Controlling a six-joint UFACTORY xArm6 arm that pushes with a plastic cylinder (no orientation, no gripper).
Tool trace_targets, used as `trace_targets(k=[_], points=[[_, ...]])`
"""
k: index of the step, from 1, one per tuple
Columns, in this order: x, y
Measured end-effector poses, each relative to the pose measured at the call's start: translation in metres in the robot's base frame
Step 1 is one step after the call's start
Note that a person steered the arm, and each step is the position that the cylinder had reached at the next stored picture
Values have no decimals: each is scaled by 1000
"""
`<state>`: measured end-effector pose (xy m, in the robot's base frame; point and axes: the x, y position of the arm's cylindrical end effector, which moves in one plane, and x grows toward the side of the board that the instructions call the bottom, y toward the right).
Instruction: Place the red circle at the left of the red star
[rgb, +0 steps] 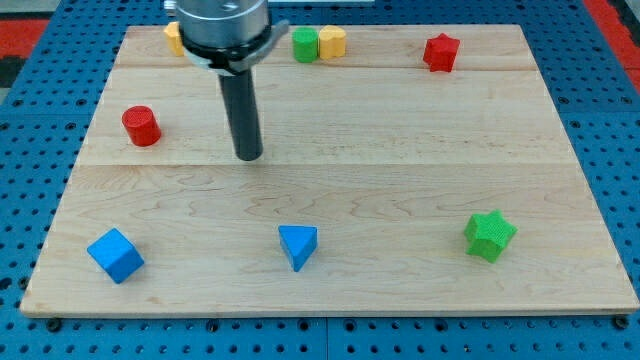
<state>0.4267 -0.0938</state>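
The red circle (141, 126) is a short cylinder at the view's left, on the wooden board (400, 150). The red star (441, 52) sits near the view's top right. My tip (248, 155) stands on the board to the right of the red circle, about a hundred pixels away and slightly lower, not touching it. The red star is far to the tip's upper right.
A green block (305, 44) and a yellow block (332, 42) sit side by side at the top centre. Another yellow block (174, 37) is partly hidden behind the arm at the top left. A blue cube (115, 255), a blue triangle (298, 245) and a green star (489, 235) lie along the bottom.
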Motion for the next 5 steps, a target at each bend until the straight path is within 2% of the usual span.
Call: trace_targets(k=[1,2,3,5], points=[[1,0],[22,-51],[21,-106],[-33,-112]])
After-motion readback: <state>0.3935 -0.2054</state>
